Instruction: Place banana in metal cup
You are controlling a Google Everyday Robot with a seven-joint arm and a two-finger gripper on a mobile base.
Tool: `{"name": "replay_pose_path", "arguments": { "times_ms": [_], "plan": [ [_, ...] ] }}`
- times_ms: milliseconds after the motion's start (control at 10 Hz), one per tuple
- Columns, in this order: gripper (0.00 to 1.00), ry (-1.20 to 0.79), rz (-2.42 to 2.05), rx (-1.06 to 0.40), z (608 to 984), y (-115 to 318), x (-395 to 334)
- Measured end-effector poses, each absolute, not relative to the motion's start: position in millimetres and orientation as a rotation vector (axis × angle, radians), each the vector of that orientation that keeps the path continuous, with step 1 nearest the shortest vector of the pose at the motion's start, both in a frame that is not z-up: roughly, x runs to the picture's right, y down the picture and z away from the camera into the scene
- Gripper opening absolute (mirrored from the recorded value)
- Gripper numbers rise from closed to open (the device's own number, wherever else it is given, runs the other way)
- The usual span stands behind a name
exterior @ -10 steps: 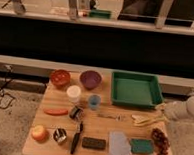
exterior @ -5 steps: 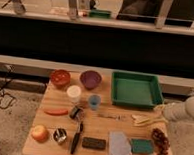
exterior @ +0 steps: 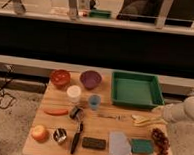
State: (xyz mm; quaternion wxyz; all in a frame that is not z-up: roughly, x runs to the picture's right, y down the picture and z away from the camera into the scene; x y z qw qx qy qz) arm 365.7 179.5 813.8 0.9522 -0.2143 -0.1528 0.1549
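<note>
The pale yellow banana point(exterior: 145, 120) lies on the wooden table point(exterior: 48, 101) at the right, just in front of the green tray. The metal cup point(exterior: 60, 135) stands upright near the front left, between the apple and the black-handled knife. My white arm reaches in from the right edge. Its gripper point(exterior: 158, 113) is just above and to the right of the banana's right end. It holds nothing that I can see.
A green tray point(exterior: 135, 89) sits back right. An orange bowl point(exterior: 60, 77), purple bowl point(exterior: 90, 79), white cup point(exterior: 74, 93), blue cup point(exterior: 94, 102), carrot point(exterior: 55, 111), knife point(exterior: 77, 137), apple point(exterior: 38, 133), sponges point(exterior: 142, 146) and grapes point(exterior: 160, 142) crowd the table.
My arm has sunk slightly toward the banana. The objects on the table have not moved.
</note>
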Motion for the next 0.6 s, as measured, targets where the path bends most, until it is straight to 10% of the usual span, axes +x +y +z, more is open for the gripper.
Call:
{"name": "replay_pose_path", "arguments": {
  "times_ms": [600],
  "plan": [
    [0.71,-0.325,0.307,-0.473,821.4,187.6,362.6]
  ]
}}
